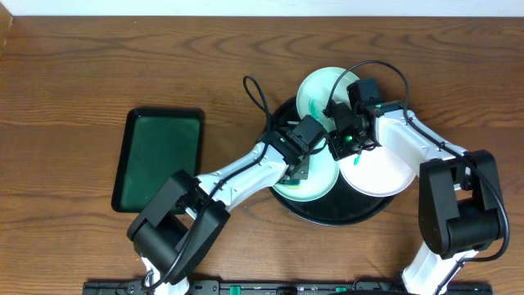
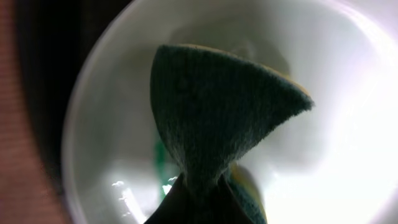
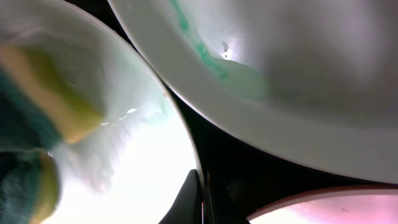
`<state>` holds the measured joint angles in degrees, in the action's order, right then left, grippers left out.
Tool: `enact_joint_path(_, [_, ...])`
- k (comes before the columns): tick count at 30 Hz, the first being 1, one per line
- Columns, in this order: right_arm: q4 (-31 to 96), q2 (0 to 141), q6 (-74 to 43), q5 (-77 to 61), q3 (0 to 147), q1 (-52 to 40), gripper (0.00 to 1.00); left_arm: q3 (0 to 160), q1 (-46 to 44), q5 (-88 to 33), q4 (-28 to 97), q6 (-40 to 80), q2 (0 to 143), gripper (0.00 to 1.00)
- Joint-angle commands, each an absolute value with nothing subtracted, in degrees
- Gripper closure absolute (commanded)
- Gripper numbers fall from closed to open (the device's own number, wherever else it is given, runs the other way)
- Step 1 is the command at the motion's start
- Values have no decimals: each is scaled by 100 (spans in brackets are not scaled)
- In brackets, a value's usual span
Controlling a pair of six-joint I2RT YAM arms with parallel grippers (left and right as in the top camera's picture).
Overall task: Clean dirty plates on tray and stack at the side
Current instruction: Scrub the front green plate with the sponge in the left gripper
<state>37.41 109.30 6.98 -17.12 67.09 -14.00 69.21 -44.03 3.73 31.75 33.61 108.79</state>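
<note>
The black tray (image 1: 344, 217) holds three plates. My left gripper (image 1: 301, 164) is shut on a dark-green and yellow sponge (image 2: 217, 118) and presses it into the near-left plate (image 1: 318, 187), which fills the left wrist view (image 2: 106, 124) with a green smear beside the sponge. My right gripper (image 1: 341, 149) is shut on that plate's rim (image 3: 202, 193). In the right wrist view the plate (image 3: 137, 93) carries the sponge (image 3: 56, 106). A second plate (image 3: 298, 74) has a teal smear. Other plates sit at the tray's far side (image 1: 315, 90) and right side (image 1: 381, 172).
A rectangular dark-green tray (image 1: 160, 160) lies on the wooden table left of the black tray. The two arms come close together over the black tray's middle. A black cable loops above the tray's far-left edge (image 1: 258, 94).
</note>
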Motion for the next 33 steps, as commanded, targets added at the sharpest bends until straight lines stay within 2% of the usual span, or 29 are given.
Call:
enact_joint_path(1, [3697,10973,735,-1802,6674,-1380,99,6847,-4368,1592,3603,3328,10899,93])
enact_joint_path(6, [3697,10973,735,-1800,6674,-1380,99,6877,-4324,2276,3728,3326,10805,93])
enact_joint_path(13, [3699,10973,735,-1802,6674,-1380,99,7026,-4128,2270,3441,3328,10272,93])
enact_joint_path(20, [3675,10973,735,-1802,6674,-1380,99,6943,-4080,458,2902,3358,10230,93])
enact_joint_path(24, [3662,10973,733,-1804,6674,-1380,99,6731,-4108,-504,2517,3769,10488,93])
enact_joint_path(29, [3664,10973,733,-1804,6674,-1380,99,6683,-4112,-589,2528,3776,10943,93])
enact_joint_path(33, [3667,10973,733,-1804,6674,-1380,99,6681,-4106,82,2611,3597,11115,93])
